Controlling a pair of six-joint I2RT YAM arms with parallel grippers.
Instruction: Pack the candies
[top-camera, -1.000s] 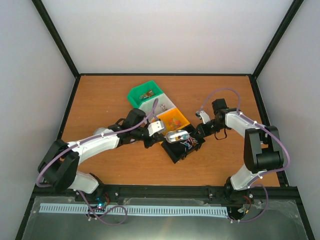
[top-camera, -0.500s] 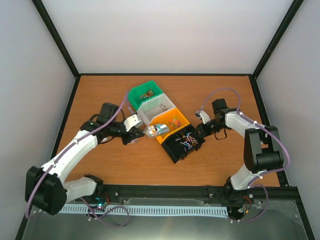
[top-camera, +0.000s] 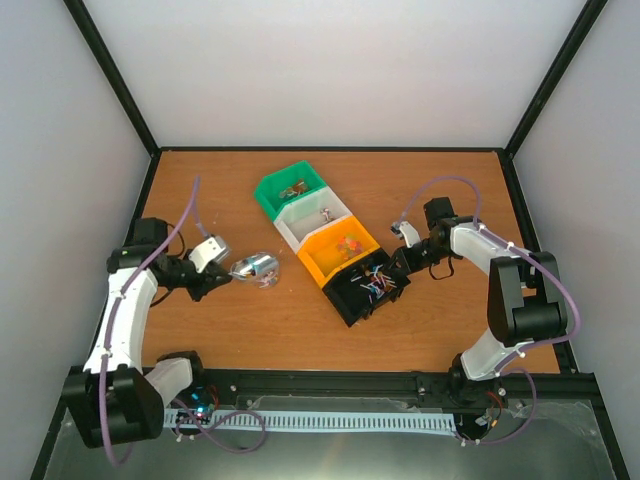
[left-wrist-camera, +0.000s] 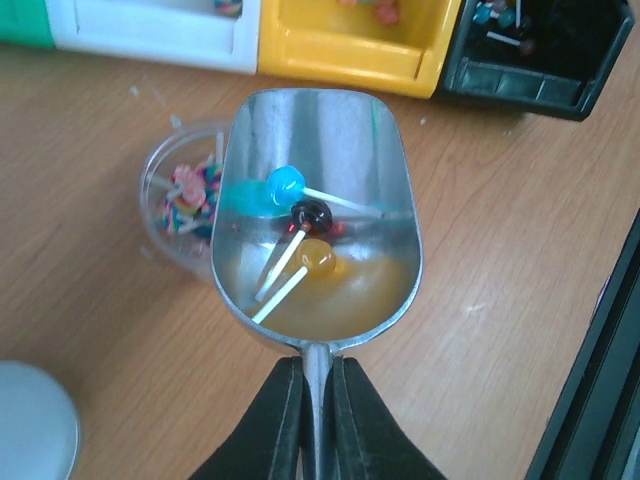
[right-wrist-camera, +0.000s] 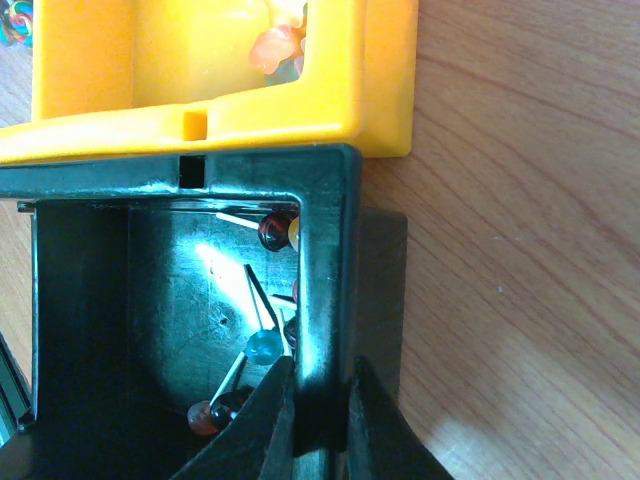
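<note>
While the scoop (left-wrist-camera: 312, 120) is pinched by its handle in the closed left gripper (left-wrist-camera: 318, 395), three candies (left-wrist-camera: 300, 215), blue, dark red and orange lollipops, are carried in its bowl, poised partly over the jar (left-wrist-camera: 180, 205), where more are seen. Well right of the jar, the black bin (right-wrist-camera: 325, 250) is clamped by its wall in the closed right gripper (right-wrist-camera: 322, 385), with more candies inside. Light, hard and slippery on metal, they are judged best taken by scoop, kept level.
</note>
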